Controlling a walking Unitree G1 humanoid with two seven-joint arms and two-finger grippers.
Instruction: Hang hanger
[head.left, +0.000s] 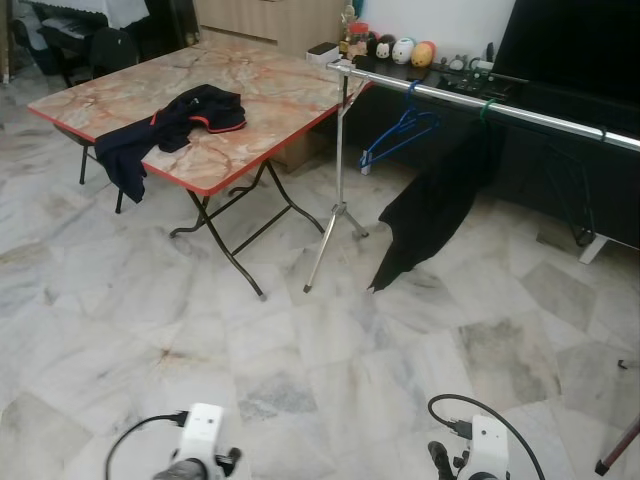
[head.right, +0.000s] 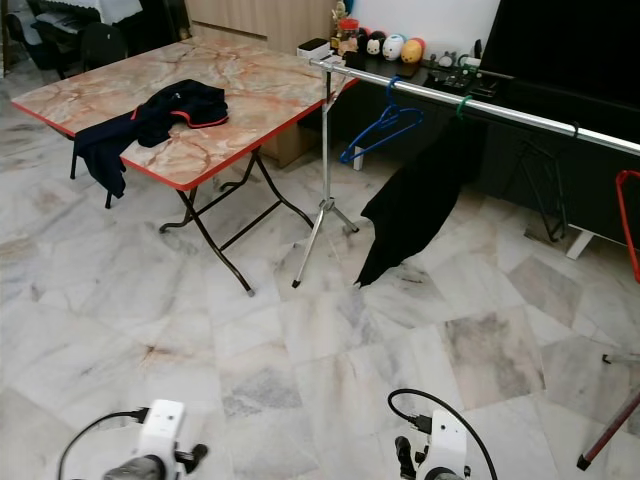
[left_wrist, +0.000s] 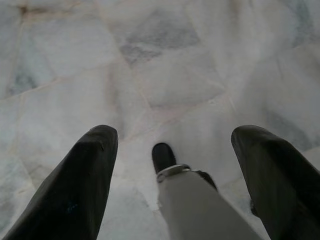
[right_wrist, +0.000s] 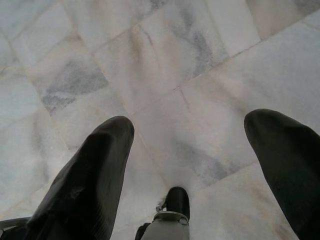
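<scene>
1. Well, both arms hang low with nothing in them: the left gripper (left_wrist: 170, 145) has its fingers spread wide over bare marble floor (head.left: 300, 380), and the right gripper (right_wrist: 187, 140) is just as wide apart, also pointing down at the tiles.
2. The blue hanger (head.left: 400, 135) is already hooked on the silver rail (head.left: 520, 110) near its end, probably put there to be within easy reach.
3. Next along the rail a black garment (head.left: 435, 205) droops from a green hook, its hem almost at the floor.
4. The rail's tripod stand (head.left: 338, 215) sits just beside the corner of the folding table (head.left: 260, 95).
5. A dark jacket (head.left: 165, 130) lies bunched at the table's near edge, one sleeve dangling over it; I reckon that is what wants hanging.
6. Table legs and tripod feet stand left of the route to the rail, so the approach straight ahead looks open there.
</scene>
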